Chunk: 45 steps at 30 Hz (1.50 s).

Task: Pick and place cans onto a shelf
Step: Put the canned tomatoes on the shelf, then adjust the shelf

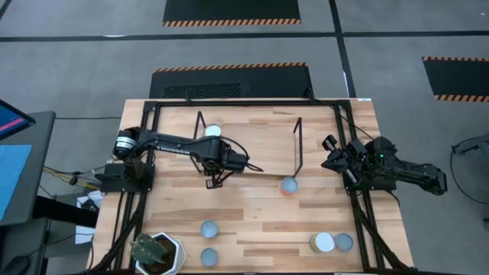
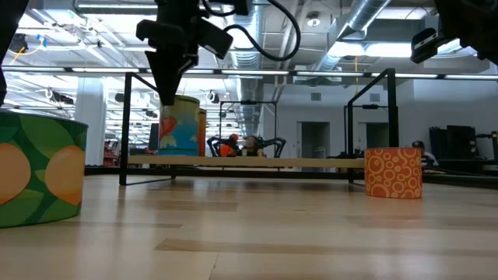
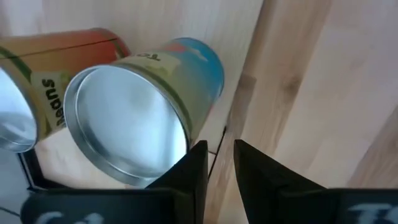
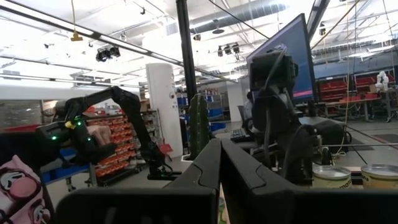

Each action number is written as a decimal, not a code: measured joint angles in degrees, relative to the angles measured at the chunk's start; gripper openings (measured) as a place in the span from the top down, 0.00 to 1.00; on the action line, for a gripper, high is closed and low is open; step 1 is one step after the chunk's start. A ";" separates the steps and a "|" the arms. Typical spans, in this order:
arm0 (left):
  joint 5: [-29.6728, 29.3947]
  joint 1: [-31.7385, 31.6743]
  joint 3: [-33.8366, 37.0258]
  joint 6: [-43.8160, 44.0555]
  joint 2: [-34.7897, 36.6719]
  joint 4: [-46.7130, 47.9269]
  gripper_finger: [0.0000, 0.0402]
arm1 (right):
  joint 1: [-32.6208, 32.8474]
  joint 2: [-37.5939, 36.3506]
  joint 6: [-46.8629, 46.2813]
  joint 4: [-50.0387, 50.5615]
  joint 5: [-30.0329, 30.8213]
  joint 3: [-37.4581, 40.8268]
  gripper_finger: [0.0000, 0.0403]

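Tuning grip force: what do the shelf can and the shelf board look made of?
Can: thin metal, seemingly; its silvery end is shiny and rimmed, with a printed, probably paper, label around the side. Shelf: light wood, matte, with faint grain and no plank seams.

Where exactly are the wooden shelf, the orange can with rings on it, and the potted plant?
Low light-wood shelf board (image 1: 252, 141): high view, bare board between the wire ends.
Orange ring-patterned can (image 2: 393, 173): low view, its side.
White hexagonal plant pot (image 1: 175, 256): high view, its rim.
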State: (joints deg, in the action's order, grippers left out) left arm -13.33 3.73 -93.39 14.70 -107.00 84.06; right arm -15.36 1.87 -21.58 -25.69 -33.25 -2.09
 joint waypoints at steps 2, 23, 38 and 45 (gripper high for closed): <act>0.93 -0.11 -0.02 0.02 0.00 0.11 0.82 | 0.01 0.00 0.00 -0.02 0.01 0.00 0.92; -9.13 -0.07 -17.38 -18.65 8.18 6.10 0.82 | 9.76 0.00 12.96 -17.39 -2.16 0.02 0.92; -15.76 -1.97 -12.44 -7.13 31.76 4.40 0.82 | 24.94 24.86 21.51 20.78 15.20 -28.82 0.92; -15.14 -1.86 -3.47 -5.42 36.81 3.30 0.82 | 33.54 41.66 7.39 49.24 15.34 -44.75 0.92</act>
State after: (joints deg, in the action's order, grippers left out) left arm -28.47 1.87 -96.86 9.28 -70.19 87.36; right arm 18.18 43.52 -14.19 23.55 -17.91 -46.84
